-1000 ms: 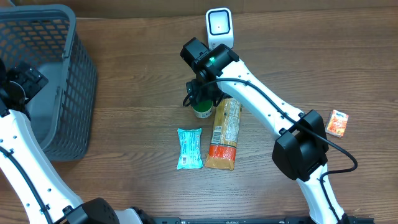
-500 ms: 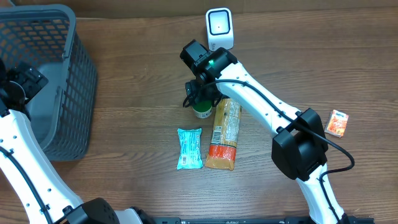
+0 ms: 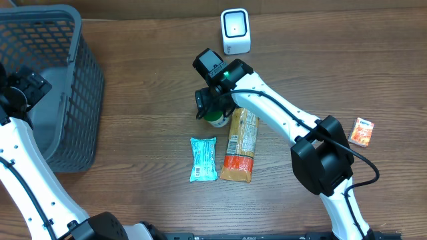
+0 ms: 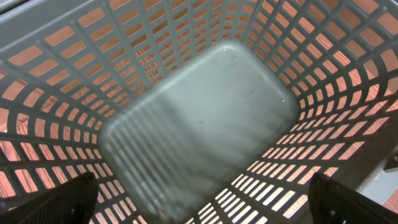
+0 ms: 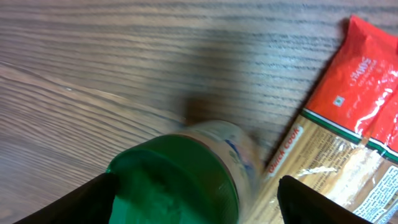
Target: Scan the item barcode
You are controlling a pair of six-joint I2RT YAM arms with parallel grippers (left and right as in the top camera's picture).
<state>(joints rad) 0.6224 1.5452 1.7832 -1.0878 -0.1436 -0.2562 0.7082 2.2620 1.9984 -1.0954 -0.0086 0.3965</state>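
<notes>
A jar with a green lid (image 3: 216, 121) stands tilted on the wooden table, just left of a long pasta packet (image 3: 241, 141). My right gripper (image 3: 211, 107) hangs over the jar, open. In the right wrist view the green lid (image 5: 171, 186) fills the space between the fingers. The left finger (image 5: 87, 198) is at the lid's edge and the right finger (image 5: 314, 196) stands apart from it, over the pasta packet (image 5: 348, 143). The white scanner (image 3: 235, 31) sits at the back of the table. My left gripper (image 4: 202, 199) is open over the grey basket's floor (image 4: 199, 118).
The grey mesh basket (image 3: 63, 87) stands at the left. A teal snack packet (image 3: 203, 159) lies left of the pasta packet. A small orange box (image 3: 362, 131) lies at the far right.
My right gripper has come down a little, further over the jar. Its fingers have come in slightly. The left arm has not moved.
</notes>
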